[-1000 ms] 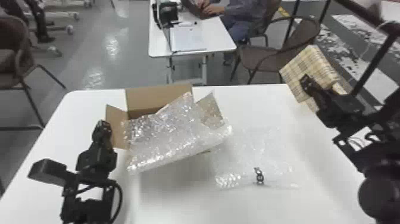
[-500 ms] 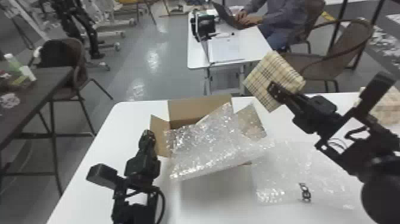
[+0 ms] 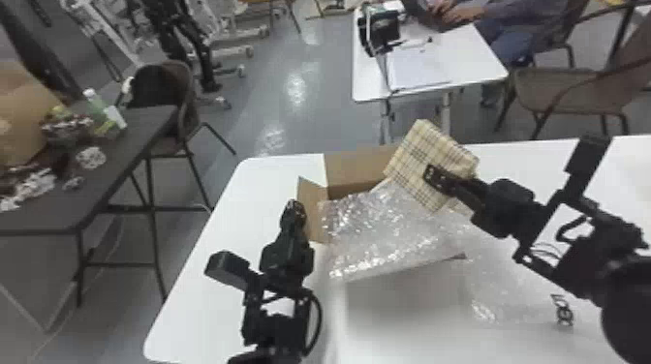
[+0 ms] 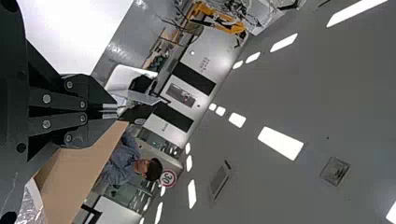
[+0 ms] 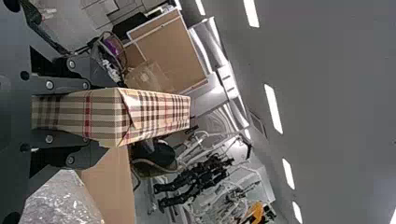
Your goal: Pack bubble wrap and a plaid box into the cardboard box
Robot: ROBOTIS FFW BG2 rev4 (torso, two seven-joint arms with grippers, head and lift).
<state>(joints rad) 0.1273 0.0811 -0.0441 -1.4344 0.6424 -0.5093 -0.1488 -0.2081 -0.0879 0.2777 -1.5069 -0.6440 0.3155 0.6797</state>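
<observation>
Cream plaid covers the box [image 3: 415, 154] clamped between both jaws of the right gripper [image 3: 434, 176], parted by its thickness, above the bubble wrap [image 3: 387, 235] draped over the cardboard box [image 3: 359, 168]. That carton stands at the desk's [image 3: 256, 186] far edge, towards the far left corner. Beside its left flap, the left gripper [image 3: 294, 207] has its jaws clenched. In the head view, wrap hides most of the carton's inside; the desk's near edge is cut off.
</observation>
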